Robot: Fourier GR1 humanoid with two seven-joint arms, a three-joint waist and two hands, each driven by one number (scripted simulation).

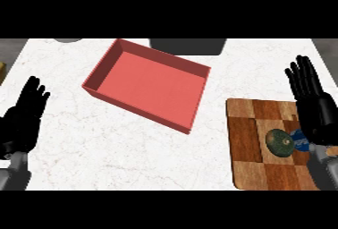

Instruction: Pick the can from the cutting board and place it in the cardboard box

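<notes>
Trouble could come from where the small blue can sits. It is on the brown checkered wooden cutting board point(254, 143), close to the board's right side, and the right hand point(315, 107) hangs just above and beside it. The black fingers point(303, 76) of that hand are straight and spread, pointing away from the robot, and they hold nothing. If the hand comes down like that, it could bump the can, and then the can could roll off the board.

The dark green round thing on the board is a fruit, I think an avocado. The blue point(302, 142) can shows beside it, partly behind the hand.

The flat red cardboard box with low walls point(148, 85) is open at the top and sits turned at a slant, well apart from the can, to the left. The can could hit the near wall if it is carried too low.

The left hand point(25, 114) rests open by the left edge, fingers up.
</notes>
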